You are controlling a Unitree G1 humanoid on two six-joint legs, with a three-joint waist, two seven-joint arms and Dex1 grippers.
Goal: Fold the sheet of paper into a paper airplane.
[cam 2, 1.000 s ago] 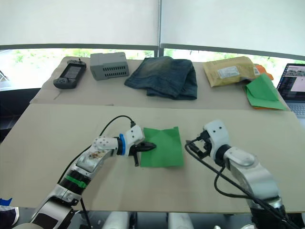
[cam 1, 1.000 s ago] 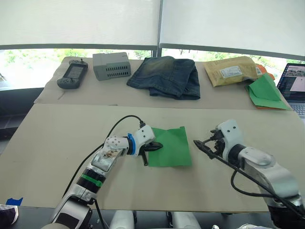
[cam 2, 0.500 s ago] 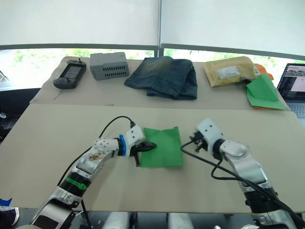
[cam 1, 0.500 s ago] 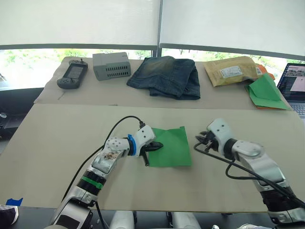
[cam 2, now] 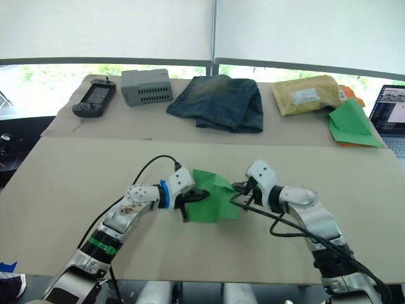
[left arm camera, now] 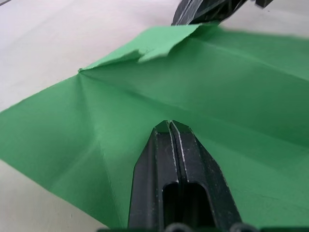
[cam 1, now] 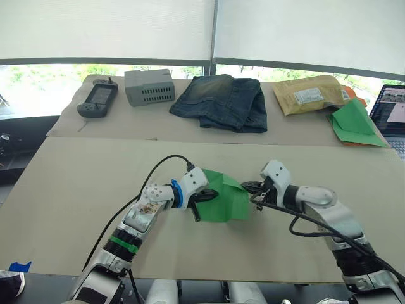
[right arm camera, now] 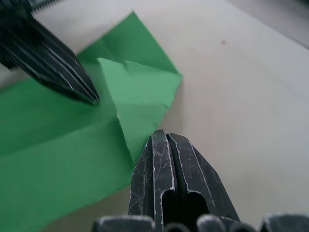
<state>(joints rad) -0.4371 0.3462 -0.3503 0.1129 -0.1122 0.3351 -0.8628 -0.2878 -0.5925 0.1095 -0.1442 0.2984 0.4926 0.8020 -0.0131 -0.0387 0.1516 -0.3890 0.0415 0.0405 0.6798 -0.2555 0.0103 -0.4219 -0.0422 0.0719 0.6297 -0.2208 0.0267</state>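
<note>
The sheet of paper (cam 1: 228, 202) is bright green and lies on the tan table (cam 1: 76, 190) between my two grippers. Its far right corner is lifted and folded back over the sheet (right arm camera: 140, 92). My left gripper (cam 1: 207, 196) is shut, with its fingertips (left arm camera: 170, 126) pressed flat on the paper's left part. At the paper's right edge my right gripper (cam 1: 248, 187) is shut too, its tip (right arm camera: 161, 137) touching the lower end of the raised flap. The left gripper's fingers (right arm camera: 53, 63) also appear in the right wrist view.
Along the far table lie a handheld controller (cam 1: 96, 100), a grey box (cam 1: 149, 87), folded jeans (cam 1: 224, 101), a yellow padded envelope (cam 1: 308, 94) and a bigger green triangular paper with an orange edge (cam 1: 355, 123). A laptop (cam 1: 392, 114) stands at the far right.
My right gripper has shut and moved left to the paper's right edge. The paper's far right corner has lifted and folded over. The left gripper has stayed in place.
</note>
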